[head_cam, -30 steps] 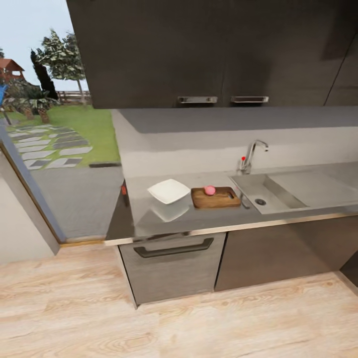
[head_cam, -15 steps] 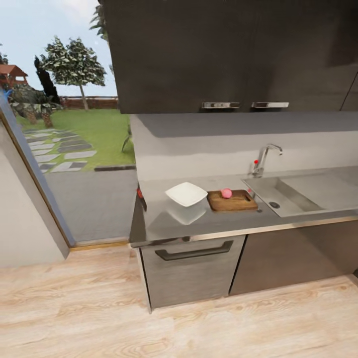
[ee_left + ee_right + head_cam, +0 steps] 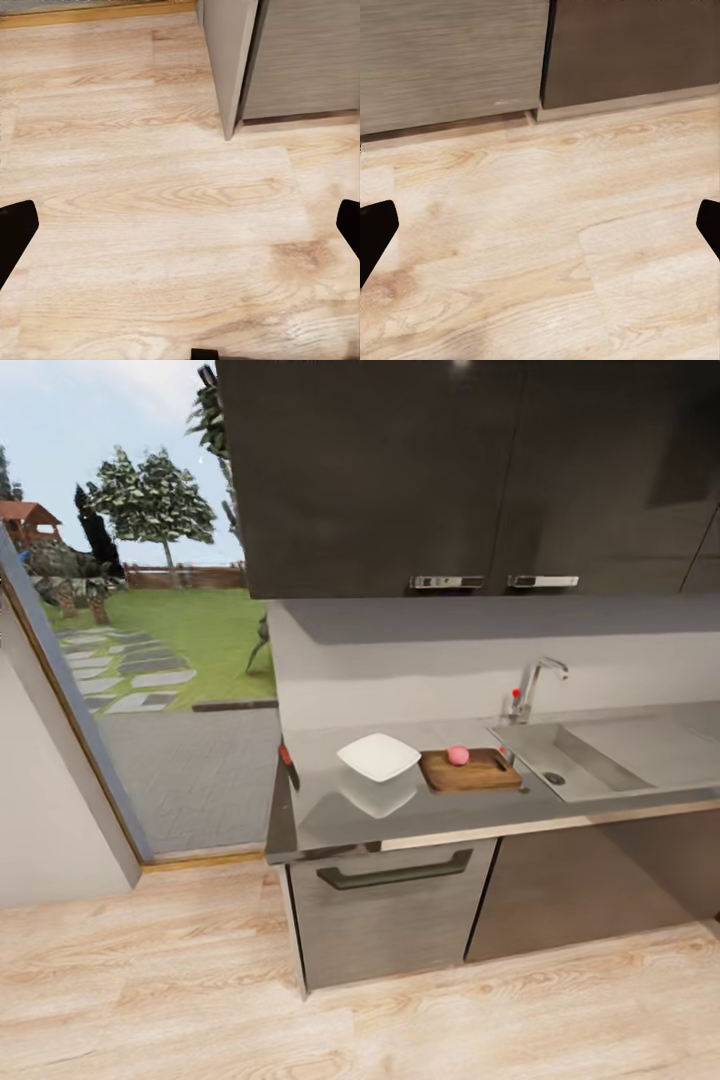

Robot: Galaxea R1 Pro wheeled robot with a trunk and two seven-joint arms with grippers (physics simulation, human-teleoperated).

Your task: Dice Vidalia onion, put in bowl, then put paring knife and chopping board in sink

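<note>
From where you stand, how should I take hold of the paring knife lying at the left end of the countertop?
Grip the paring knife by its red handle end, coming from above: it lies flat on the countertop at the far left end, left of the white bowl. It is small here, so confirm closer.

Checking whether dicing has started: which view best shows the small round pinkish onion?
The head view: the small round pinkish onion sits whole on the dark-brown wooden chopping board. Both wrist views look at wooden floor and cabinet fronts instead.

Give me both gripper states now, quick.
Left gripper: open, holding nothing, above the wooden floor.
Right gripper: open, holding nothing.
</note>
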